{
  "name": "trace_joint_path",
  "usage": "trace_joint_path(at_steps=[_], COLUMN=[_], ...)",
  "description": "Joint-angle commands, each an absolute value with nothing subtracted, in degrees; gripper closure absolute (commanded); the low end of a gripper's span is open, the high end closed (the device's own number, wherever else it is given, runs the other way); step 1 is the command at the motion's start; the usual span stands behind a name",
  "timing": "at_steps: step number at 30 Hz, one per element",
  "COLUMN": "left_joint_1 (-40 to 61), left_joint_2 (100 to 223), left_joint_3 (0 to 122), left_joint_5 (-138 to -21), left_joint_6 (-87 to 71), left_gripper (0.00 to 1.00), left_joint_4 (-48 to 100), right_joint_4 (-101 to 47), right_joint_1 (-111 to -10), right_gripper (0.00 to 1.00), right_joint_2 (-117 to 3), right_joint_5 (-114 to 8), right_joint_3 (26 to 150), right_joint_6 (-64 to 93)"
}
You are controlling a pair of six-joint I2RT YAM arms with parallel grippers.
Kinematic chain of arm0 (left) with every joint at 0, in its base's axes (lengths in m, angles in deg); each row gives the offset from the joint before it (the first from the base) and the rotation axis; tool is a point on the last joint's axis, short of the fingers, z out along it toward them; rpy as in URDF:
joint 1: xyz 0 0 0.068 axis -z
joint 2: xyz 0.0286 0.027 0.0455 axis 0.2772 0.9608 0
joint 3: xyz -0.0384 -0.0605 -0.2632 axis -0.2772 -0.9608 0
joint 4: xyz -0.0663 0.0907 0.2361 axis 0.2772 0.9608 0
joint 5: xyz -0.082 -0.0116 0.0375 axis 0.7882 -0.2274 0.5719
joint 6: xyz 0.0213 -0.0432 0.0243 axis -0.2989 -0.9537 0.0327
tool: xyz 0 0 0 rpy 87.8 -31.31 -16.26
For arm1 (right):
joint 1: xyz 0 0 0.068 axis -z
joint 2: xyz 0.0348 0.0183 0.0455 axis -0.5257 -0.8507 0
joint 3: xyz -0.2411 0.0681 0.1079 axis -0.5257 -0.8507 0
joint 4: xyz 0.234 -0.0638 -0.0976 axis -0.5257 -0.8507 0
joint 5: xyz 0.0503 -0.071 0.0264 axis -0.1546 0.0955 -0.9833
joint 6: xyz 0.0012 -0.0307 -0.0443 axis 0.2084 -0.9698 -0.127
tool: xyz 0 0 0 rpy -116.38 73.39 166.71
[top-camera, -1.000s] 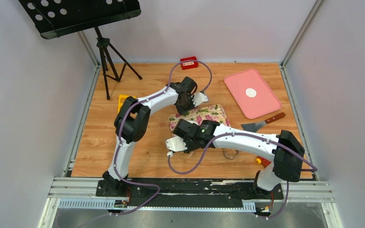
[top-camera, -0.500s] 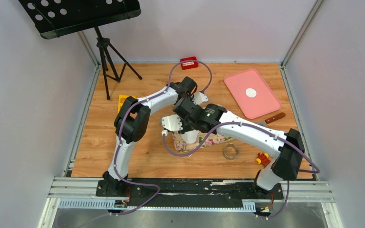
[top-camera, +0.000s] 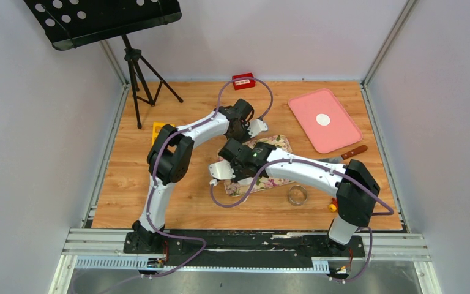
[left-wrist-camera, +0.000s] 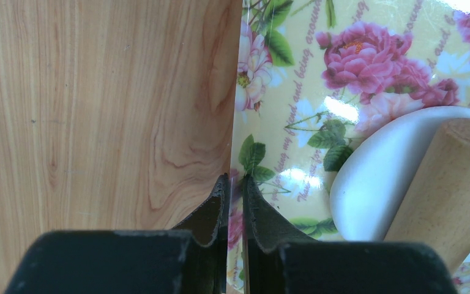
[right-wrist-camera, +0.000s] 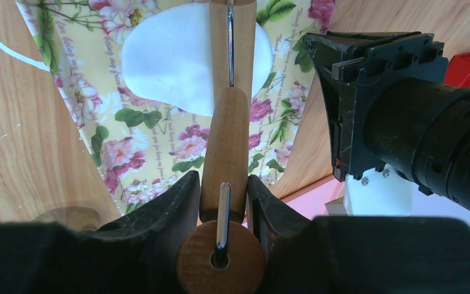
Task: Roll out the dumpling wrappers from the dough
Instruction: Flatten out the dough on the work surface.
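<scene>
The dough (right-wrist-camera: pixel 165 61) is a flattened white sheet on the floral mat (right-wrist-camera: pixel 98 122). A wooden rolling pin (right-wrist-camera: pixel 231 122) lies across it. My right gripper (right-wrist-camera: pixel 223 177) is shut on the pin's near handle, above the mat (top-camera: pixel 269 147). At the mat's far left edge my left gripper (left-wrist-camera: pixel 235 179) is shut, pinching the mat (left-wrist-camera: pixel 294 92). The dough (left-wrist-camera: pixel 379 177) and the pin (left-wrist-camera: pixel 453 184) lie just on the near side of it. One round dumpling wrapper (top-camera: pixel 323 119) rests on the pink tray (top-camera: pixel 336 138). In the top view the right arm hides the dough.
A metal ring cutter (top-camera: pixel 297 195) and a small yellow-red item (top-camera: pixel 336 205) lie near the front right. A scraper with a wooden handle (top-camera: pixel 343 156) is beside the tray. A red box (top-camera: pixel 243 81) sits at the back. A tripod stand (top-camera: pixel 138 79) is at back left.
My right gripper pushed the rolling pin away across the mat, then drew it back a little toward me. The left gripper stayed pinched on the mat's edge.
</scene>
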State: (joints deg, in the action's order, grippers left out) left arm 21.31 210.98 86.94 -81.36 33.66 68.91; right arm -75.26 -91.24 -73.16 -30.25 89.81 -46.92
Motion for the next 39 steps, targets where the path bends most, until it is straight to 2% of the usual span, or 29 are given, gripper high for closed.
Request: trace_joint_path(at_steps=[1, 18, 39], left_joint_1=[21.4, 21.5, 21.4], left_joint_2=[214.6, 214.6, 214.5], left_joint_3=[85.3, 85.3, 85.5], left_joint_5=[-82.3, -82.5, -82.7], left_joint_6=[33.5, 33.8, 34.0], left_gripper=[1.00, 1.00, 1.00], left_joint_4=[68.8, 68.9, 69.1], right_joint_4=[-72.0, -84.5, -88.4], right_joint_1=[-90.6, -91.7, -93.7], right_gripper=[1.00, 1.00, 1.00], right_joint_2=[-73.9, -74.4, -74.5], right_joint_5=[-31.2, -38.1, -42.1], right_joint_3=[88.0, 83.3, 81.0], right_joint_6=[-47.1, -45.0, -43.7])
